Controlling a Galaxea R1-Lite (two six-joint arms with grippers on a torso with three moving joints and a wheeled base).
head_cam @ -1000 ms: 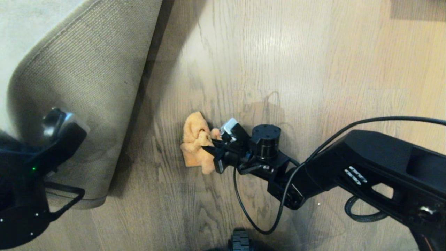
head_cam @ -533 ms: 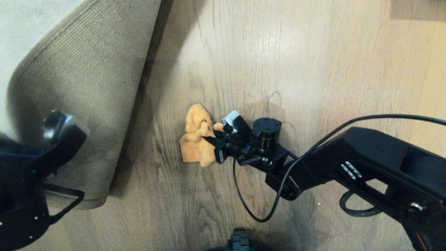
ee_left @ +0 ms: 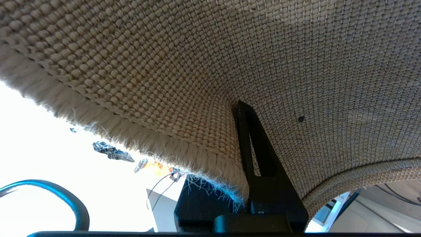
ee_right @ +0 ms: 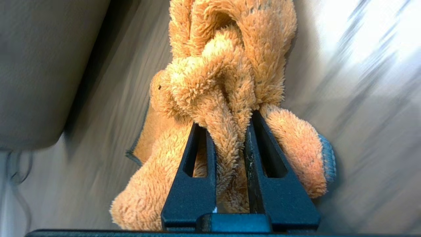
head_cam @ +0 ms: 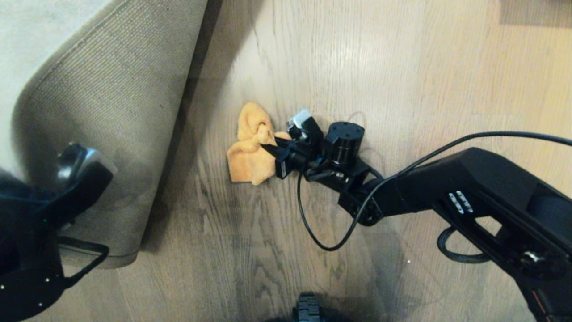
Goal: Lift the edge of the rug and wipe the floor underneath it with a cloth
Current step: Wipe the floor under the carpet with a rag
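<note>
Over on my left, the rug edge is peeled up with the woven tan backing facing me, its long border running top to bottom, and the rounded corner sits near the lower left. My left gripper has its fingers pinched together on that border; in the head view the arm covers the grip itself. To the right of the fold, the cloth lies bunched on the floor, longer top to bottom, with the bare strip beside the rug in shadow. My right gripper comes in from the right, fingers clamped on a twisted fold of cloth. The planks are glossy oak-look with glare. A dark wheel is cut off at the bottom edge.
</note>
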